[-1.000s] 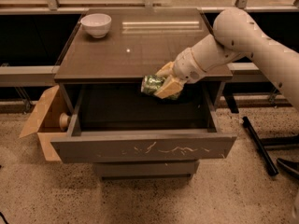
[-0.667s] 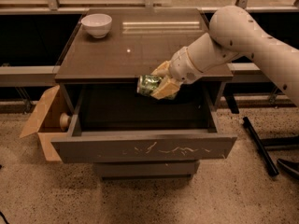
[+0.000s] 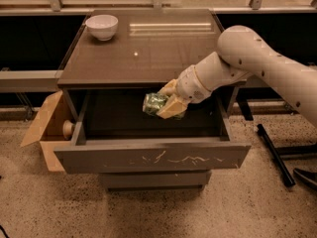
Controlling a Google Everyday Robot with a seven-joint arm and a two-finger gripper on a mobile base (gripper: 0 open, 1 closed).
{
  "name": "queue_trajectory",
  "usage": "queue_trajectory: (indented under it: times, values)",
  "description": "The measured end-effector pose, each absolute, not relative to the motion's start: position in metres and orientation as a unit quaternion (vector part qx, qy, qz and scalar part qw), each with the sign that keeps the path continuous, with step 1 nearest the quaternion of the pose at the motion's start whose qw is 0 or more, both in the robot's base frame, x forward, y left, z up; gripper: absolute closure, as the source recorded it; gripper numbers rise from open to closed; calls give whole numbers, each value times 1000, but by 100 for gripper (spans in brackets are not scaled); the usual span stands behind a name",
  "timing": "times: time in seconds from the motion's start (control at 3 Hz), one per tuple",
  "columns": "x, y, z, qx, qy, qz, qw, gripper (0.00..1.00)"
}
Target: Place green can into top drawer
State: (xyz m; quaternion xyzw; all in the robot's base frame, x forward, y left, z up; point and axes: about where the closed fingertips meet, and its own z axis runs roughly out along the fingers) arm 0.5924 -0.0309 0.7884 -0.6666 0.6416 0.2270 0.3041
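The green can (image 3: 154, 103) is a small can with white mottled print, lying sideways in my gripper (image 3: 166, 103). The gripper's tan fingers (image 3: 171, 109) are shut on it. The can hangs over the dark inside of the open top drawer (image 3: 148, 155), near its back, just below the front edge of the cabinet top. The drawer is pulled out wide, and its grey front panel shows pale scratches. My white arm (image 3: 257, 58) reaches in from the right.
A white bowl (image 3: 102, 26) stands at the back left of the brown cabinet top (image 3: 143, 48). An open cardboard box (image 3: 44, 128) sits on the floor at the left. A narrower grey drawer front (image 3: 153, 180) lies below. Dark legs (image 3: 275, 152) stand at the right.
The gripper with the green can has moved a little left and down, lower over the inside of the open drawer. The drawer and bowl have not moved.
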Motion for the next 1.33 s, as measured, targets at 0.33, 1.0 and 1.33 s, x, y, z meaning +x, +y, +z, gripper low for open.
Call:
queue_trajectory:
  times: [0.33,1.0,1.33]
  values:
    - [585,-38,759,-645,663,251,285,100]
    - [584,-62,721,-606,702,254,275,83]
    - [596,-77,706,-585,717,252,284,59]
